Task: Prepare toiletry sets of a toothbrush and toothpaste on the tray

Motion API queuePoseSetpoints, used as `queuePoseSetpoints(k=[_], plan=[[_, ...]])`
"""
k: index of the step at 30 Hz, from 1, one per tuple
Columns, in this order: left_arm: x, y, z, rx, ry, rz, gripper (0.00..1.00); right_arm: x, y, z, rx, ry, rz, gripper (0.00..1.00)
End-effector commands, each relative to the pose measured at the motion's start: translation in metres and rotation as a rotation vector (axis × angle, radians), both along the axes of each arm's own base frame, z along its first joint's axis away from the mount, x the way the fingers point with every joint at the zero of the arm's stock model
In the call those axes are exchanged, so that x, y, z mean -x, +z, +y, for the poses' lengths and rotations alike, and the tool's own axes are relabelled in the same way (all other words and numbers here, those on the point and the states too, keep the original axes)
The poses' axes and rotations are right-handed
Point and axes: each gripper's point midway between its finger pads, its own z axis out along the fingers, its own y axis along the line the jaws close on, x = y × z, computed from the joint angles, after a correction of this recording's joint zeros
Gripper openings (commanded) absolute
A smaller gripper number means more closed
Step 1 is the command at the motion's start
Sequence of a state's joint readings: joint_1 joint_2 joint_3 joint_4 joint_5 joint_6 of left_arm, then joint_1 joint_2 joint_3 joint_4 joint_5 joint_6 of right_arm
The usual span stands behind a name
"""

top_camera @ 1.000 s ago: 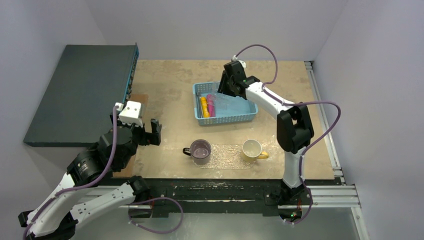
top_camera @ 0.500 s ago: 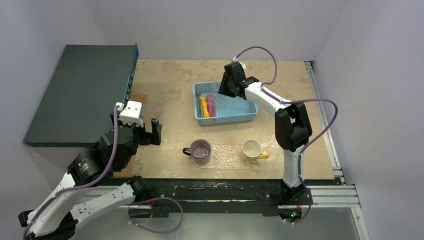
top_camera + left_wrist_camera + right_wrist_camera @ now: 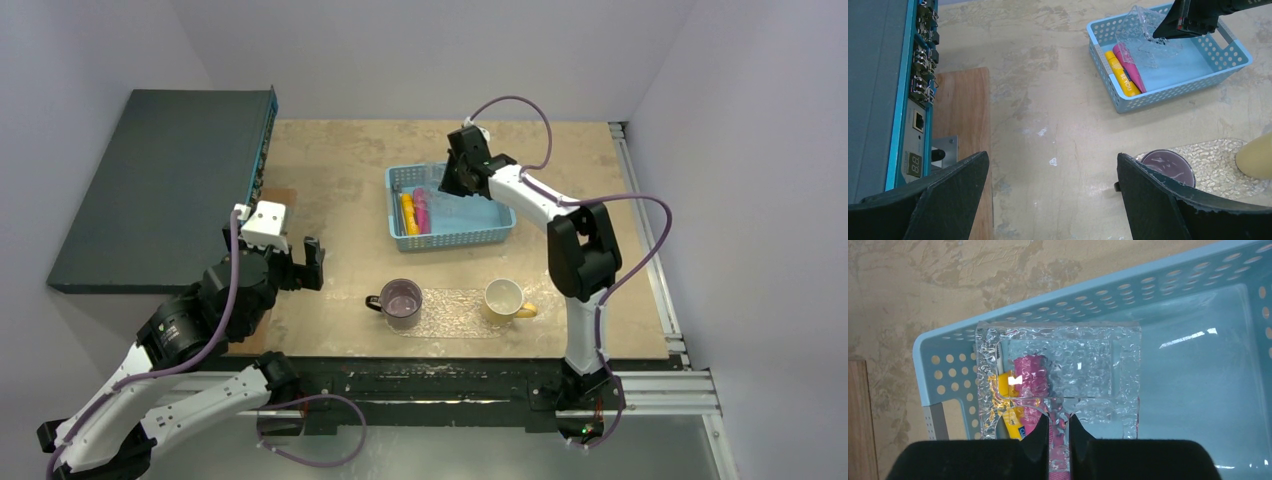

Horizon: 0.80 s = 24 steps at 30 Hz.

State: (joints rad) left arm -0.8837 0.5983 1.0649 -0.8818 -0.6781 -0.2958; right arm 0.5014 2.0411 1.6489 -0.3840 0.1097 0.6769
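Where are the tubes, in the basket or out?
In: the pink tube and yellow tube lie side by side inside the blue basket.

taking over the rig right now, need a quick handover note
Left gripper: open, empty, hovering left of the tray.
Right gripper: in the basket, jaws pinching the edge of a clear crinkled piece.
Things: pink tube and yellow tube lie side by side in the basket, partly under that piece. Toothbrushes not clearly seen. The tray holds only a purple mug and a yellow mug.
Done: no set on the tray yet.
Left: get both tubes and both brushes onto the tray.
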Motion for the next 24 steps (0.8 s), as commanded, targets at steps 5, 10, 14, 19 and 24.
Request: queuePoseSetpoints(k=[5, 10, 14, 19, 24], plan=[[-0.003, 0.003, 0.0, 0.011, 0.015, -0.012, 1.0, -0.007, 0.04, -0.002, -0.023, 0.003, -0.083, 0.0], [-0.003, 0.003, -0.001, 0.013, 0.012, -0.012, 1.0, -0.006, 0.061, -0.014, 0.004, -0.024, -0.133, 0.0], [-0.003, 0.003, -0.001, 0.012, 0.011, -0.01, 1.0, -0.003, 0.075, -0.023, 0.02, -0.042, -0.164, 0.0], [-0.003, 0.003, -0.001, 0.014, 0.01, -0.01, 1.0, 0.003, 0.09, -0.031, 0.036, -0.051, -0.201, 0.0], [-0.003, 0.002, -0.001, 0.01, 0.011, -0.007, 1.0, 0.01, 0.104, -0.04, 0.061, -0.056, -0.231, 0.0]])
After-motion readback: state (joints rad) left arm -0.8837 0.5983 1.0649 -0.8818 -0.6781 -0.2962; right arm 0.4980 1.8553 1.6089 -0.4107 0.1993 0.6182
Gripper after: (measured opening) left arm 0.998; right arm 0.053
